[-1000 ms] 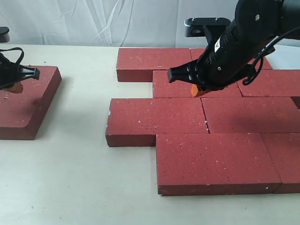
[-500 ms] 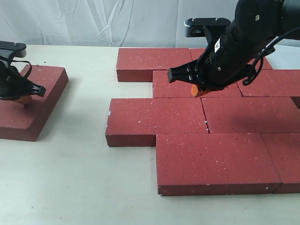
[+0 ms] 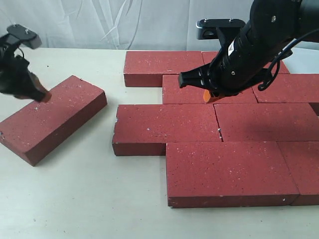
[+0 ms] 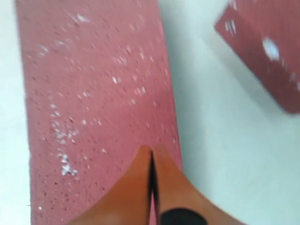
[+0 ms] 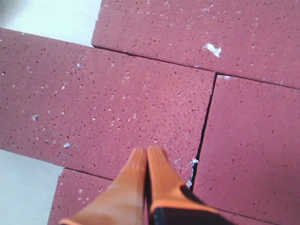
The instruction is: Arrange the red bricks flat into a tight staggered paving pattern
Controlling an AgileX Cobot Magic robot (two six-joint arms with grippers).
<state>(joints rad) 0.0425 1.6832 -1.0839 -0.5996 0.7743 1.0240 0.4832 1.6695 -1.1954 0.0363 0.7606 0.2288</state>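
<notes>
Several red bricks (image 3: 167,124) lie flat in staggered rows on the right. One loose red brick (image 3: 52,117) lies apart on the left, turned at an angle, with a gap of table between it and the rows. My left gripper (image 3: 42,95) is shut, empty, its orange tips in the air above that brick; the left wrist view shows the tips (image 4: 151,150) over the speckled face (image 4: 93,93) near its long edge. My right gripper (image 3: 209,95) is shut, empty, over a second-row brick (image 5: 117,103) beside a joint (image 5: 206,117).
The pale table (image 3: 75,199) runs bare in front of and between the loose brick and the rows. A white curtain (image 3: 99,22) hangs behind. The right arm's black body (image 3: 249,45) covers part of the back rows. A corner of a paved brick (image 4: 272,51) shows in the left wrist view.
The loose brick has swung round and slid right, toward the paved rows, now lying diagonally. My left gripper moved with it and ended farther right. The right arm stayed still.
</notes>
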